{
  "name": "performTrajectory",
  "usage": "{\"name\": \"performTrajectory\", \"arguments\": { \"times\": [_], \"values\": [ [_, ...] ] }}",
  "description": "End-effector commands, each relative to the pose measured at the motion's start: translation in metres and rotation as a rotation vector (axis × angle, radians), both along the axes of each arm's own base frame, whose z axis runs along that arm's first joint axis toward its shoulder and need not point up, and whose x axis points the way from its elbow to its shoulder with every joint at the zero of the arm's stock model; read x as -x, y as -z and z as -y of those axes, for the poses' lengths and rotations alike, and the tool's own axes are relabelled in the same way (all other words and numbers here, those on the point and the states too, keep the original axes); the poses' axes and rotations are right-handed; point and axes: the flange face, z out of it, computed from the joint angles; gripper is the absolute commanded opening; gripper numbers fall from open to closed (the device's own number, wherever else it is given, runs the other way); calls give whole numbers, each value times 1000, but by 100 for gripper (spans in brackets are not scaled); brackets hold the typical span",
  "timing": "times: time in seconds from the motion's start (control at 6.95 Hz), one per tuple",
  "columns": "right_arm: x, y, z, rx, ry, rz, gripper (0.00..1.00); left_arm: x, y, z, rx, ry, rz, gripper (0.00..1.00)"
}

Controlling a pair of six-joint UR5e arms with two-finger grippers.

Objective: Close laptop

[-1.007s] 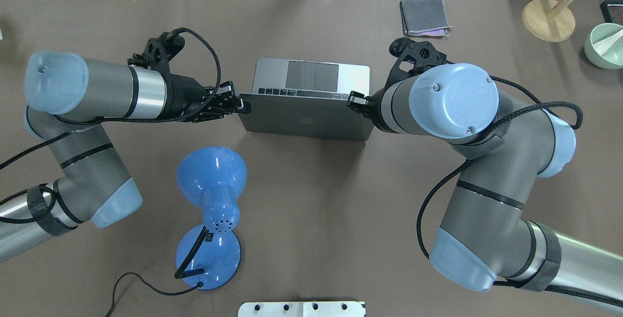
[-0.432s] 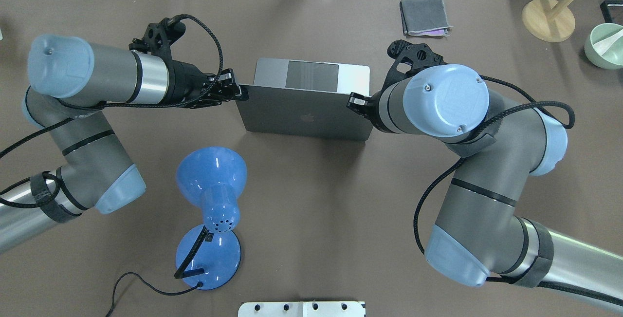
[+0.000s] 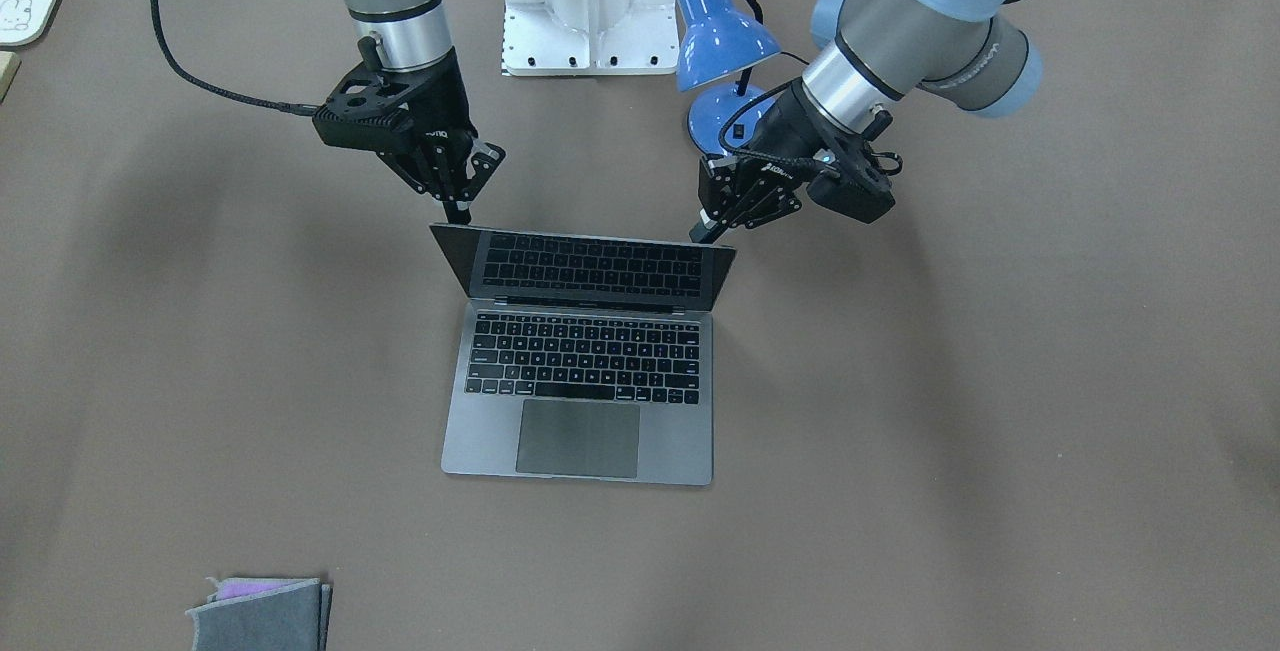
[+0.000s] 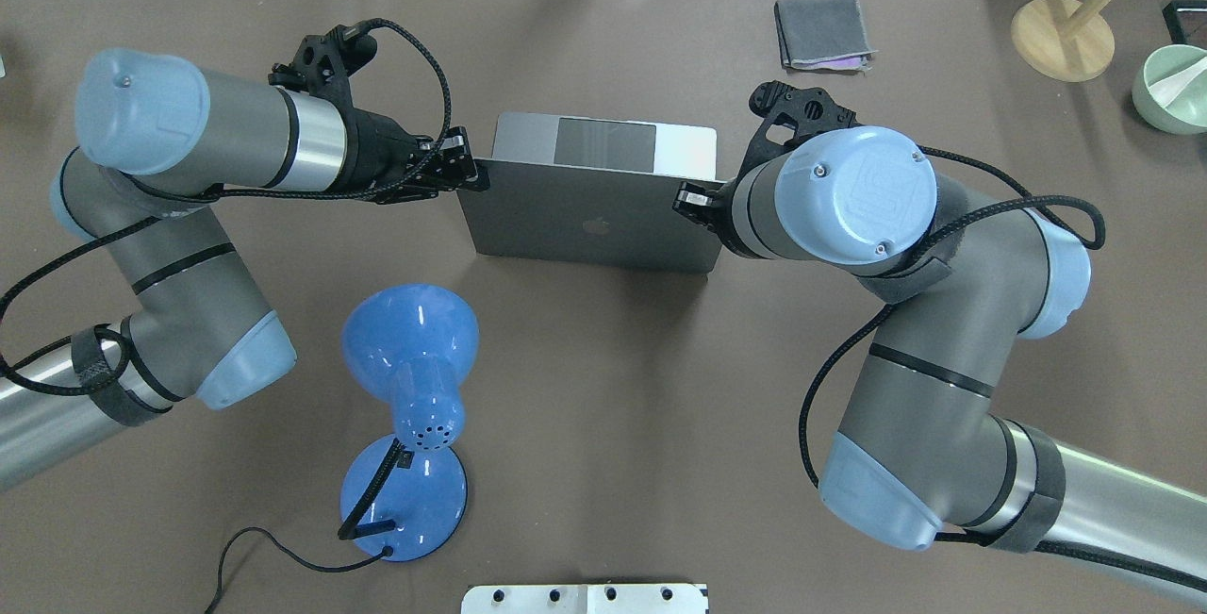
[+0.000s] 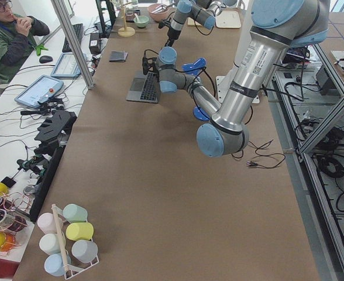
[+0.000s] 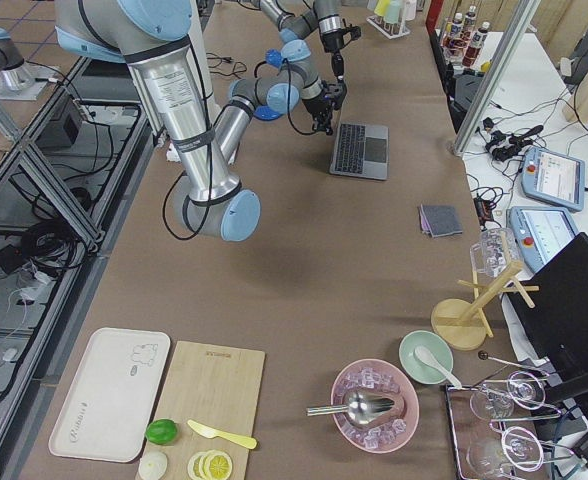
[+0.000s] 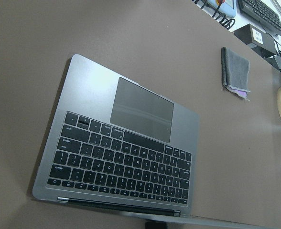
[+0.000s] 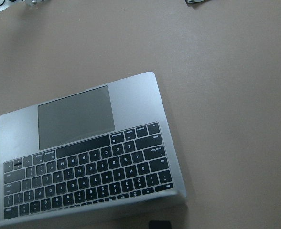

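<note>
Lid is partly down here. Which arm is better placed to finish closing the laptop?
Left, probably. The left gripper sits behind one top lid corner of the laptop and has been carrying the lid forward over the last second; the right gripper, at the other corner, has barely moved.

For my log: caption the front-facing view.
Left gripper and right gripper touch lid corners of the half-open laptop; blue desk lamp behind.
</note>
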Motion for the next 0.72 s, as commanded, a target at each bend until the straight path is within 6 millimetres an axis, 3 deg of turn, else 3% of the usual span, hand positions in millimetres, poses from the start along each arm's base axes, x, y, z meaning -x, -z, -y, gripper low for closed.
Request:
{"name": "performTrajectory", "arguments": {
  "times": [0.0, 0.29, 0.58],
  "values": [
    [2, -2, 0, 4, 3, -4, 0, -3, 14, 0, 17, -5, 53, 0],
    [4, -3, 4, 7, -1, -10, 0, -5, 19, 4, -6, -8, 60, 0],
    [16, 6, 23, 10, -18, -15, 0, -8, 14, 11, -47, 10, 91, 0]
  ]
}}
